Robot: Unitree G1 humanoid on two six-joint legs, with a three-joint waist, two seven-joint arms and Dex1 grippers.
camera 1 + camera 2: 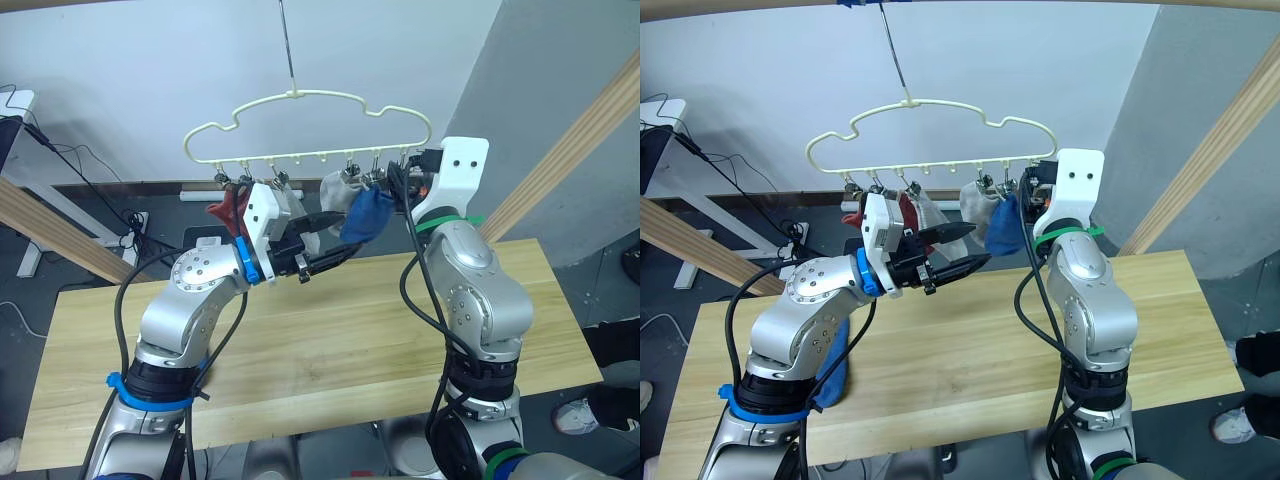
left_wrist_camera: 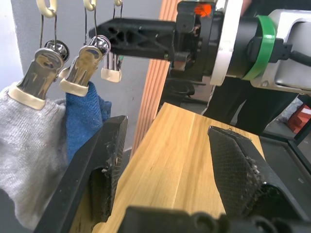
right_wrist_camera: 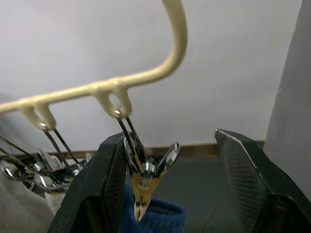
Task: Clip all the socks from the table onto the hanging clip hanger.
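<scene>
Both arms are raised with elbows bent. The left gripper (image 1: 958, 250) points toward the robot's right, its two black fingers spread apart and holding nothing. The right gripper (image 3: 172, 194) sits higher, its fingers also parted; its forearm seems to rise almost vertically from the elbow.

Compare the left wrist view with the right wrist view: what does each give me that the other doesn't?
Left wrist view alone: the table below, a grey sock hanging from a clip, and the right pincer reaching in beside the clips. Right wrist view alone: the clip hanger wire with its loops, and one bare clip between the right pincer's open fingers. Both: the blue sock hanging clipped, and silver clips. Each pincer stands open, including the left pincer.
</scene>
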